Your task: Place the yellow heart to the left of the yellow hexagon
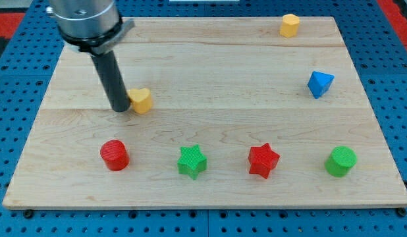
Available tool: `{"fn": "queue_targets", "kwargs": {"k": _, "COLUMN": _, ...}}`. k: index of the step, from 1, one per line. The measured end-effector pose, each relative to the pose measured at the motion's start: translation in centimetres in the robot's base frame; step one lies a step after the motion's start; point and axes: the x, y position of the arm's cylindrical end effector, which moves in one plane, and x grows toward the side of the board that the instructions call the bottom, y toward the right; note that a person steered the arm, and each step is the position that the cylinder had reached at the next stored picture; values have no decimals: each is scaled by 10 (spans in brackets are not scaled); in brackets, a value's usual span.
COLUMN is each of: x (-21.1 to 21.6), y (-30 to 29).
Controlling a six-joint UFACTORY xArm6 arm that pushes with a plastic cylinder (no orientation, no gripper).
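Observation:
The yellow heart (141,101) lies on the wooden board (210,72), left of centre. My tip (119,108) stands right against the heart's left side, touching or nearly touching it. The yellow hexagon (290,25) sits far off at the view's top right, near the board's top edge.
A blue triangular block (319,83) sits at the right. Along the view's bottom stand a red cylinder (114,155), a green star (191,161), a red star (263,160) and a green cylinder (340,161). Blue pegboard surrounds the board.

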Motion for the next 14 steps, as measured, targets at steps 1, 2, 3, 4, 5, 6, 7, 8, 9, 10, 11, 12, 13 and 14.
{"fn": "queue_targets", "kwargs": {"k": 1, "x": 0, "y": 29}}
{"fn": "queue_targets", "kwargs": {"k": 2, "x": -31, "y": 49}}
{"fn": "queue_targets", "kwargs": {"k": 3, "x": -60, "y": 78}}
{"fn": "queue_targets", "kwargs": {"k": 4, "x": -45, "y": 103}}
{"fn": "queue_targets", "kwargs": {"k": 5, "x": -27, "y": 127}}
{"fn": "queue_targets", "kwargs": {"k": 6, "x": -37, "y": 143}}
{"fn": "queue_targets", "kwargs": {"k": 7, "x": -61, "y": 139}}
{"fn": "queue_targets", "kwargs": {"k": 8, "x": -90, "y": 136}}
{"fn": "queue_targets", "kwargs": {"k": 9, "x": -116, "y": 127}}
{"fn": "queue_targets", "kwargs": {"k": 10, "x": -145, "y": 120}}
{"fn": "queue_targets", "kwargs": {"k": 11, "x": -146, "y": 87}}
{"fn": "queue_targets", "kwargs": {"k": 12, "x": -178, "y": 102}}
{"fn": "queue_targets", "kwargs": {"k": 13, "x": -204, "y": 142}}
{"fn": "queue_targets", "kwargs": {"k": 14, "x": -223, "y": 173}}
